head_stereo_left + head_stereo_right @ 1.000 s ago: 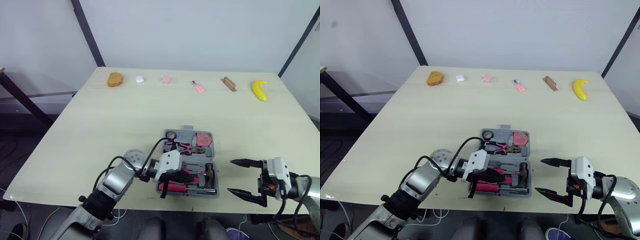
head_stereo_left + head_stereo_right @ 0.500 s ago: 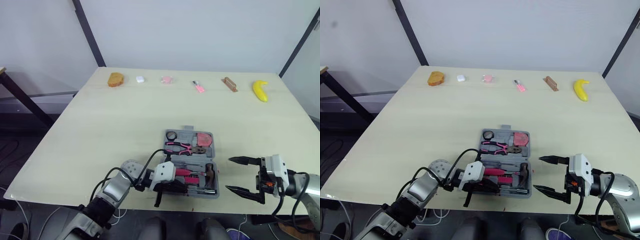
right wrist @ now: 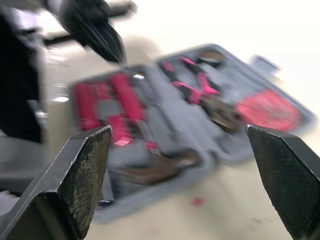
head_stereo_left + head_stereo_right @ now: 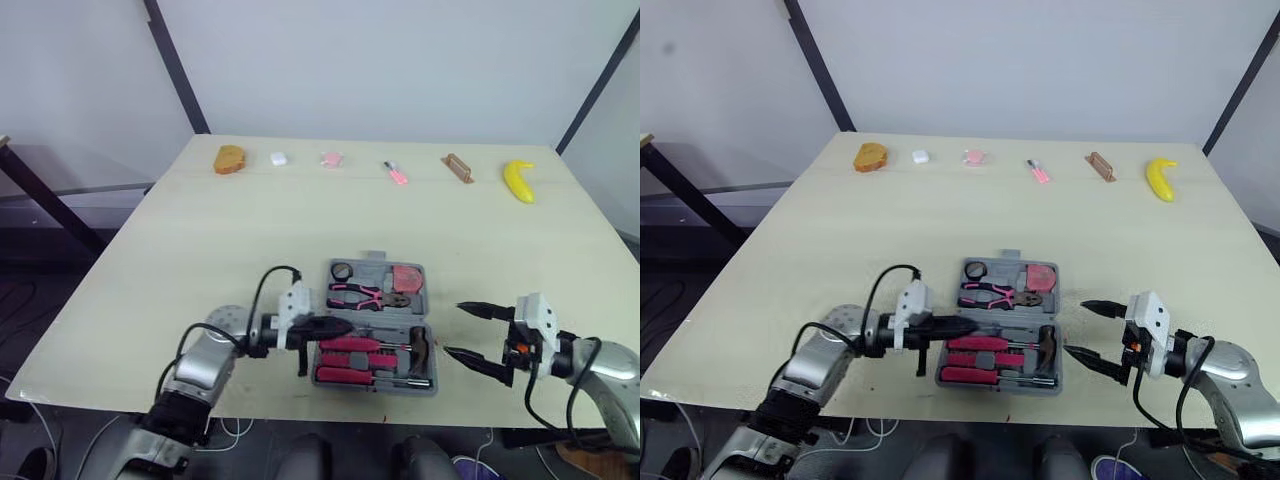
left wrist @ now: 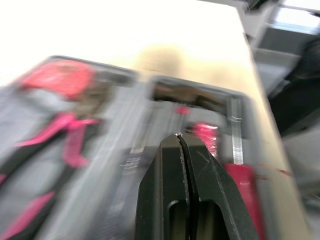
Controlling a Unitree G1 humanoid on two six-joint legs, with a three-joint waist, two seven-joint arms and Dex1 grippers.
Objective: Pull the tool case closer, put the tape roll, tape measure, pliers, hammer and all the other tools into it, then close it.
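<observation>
I see the left gripper (image 4: 340,325) with fingers pressed together on nothing, its tip over the near half of the open tool case (image 4: 372,270) by the table's (image 4: 250,230) front edge, while the right gripper (image 4: 452,328) gapes wide, empty, just beside it
</observation>
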